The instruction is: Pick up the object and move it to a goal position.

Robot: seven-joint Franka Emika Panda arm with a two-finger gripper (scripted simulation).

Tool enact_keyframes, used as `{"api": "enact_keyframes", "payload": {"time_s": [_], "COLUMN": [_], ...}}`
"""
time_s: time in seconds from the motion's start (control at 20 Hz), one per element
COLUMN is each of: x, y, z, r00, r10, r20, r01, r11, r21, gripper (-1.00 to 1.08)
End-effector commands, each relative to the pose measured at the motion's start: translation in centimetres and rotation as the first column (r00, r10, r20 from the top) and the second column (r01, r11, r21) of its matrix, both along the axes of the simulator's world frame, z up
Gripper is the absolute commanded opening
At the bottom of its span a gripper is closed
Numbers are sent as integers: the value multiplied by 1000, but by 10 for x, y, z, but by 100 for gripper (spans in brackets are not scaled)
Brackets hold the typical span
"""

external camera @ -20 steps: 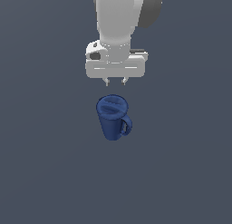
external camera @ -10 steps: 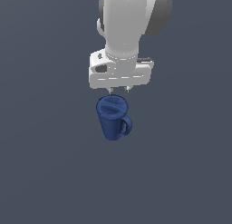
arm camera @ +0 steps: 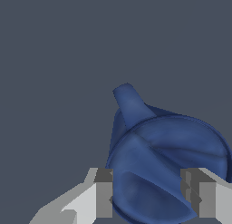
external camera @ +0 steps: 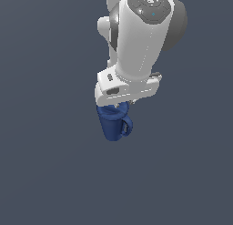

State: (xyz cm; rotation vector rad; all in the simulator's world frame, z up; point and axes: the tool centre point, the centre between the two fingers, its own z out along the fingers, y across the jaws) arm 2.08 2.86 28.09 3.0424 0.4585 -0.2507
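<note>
The tool (arm camera: 148, 191) hovers above the mug, fingers (arm camera: 103, 193) spread, not clamping; bare desk (external camera: 45, 165) all around.

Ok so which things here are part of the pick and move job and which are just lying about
Part of the job:
- dark blue mug, upright on the floor
- pincer, still above the mug, fingers open, apparently not yet closed on it

Just lying about:
- nothing else shows; only the plain grey floor around the mug
</note>
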Motion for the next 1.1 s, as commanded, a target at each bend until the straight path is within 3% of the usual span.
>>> {"api": "enact_keyframes", "payload": {"time_s": [0.0, 0.5, 1.05], "x": [10, 41, 56], "y": [4, 21, 31], "z": [-6, -35, -58], "r00": [999, 979, 954], "r10": [38, 173, 251], "r20": [-21, -105, -161], "r01": [-38, -176, -258], "r11": [999, 984, 966], "r21": [-7, -22, -22], "gripper": [28, 28, 28]}}
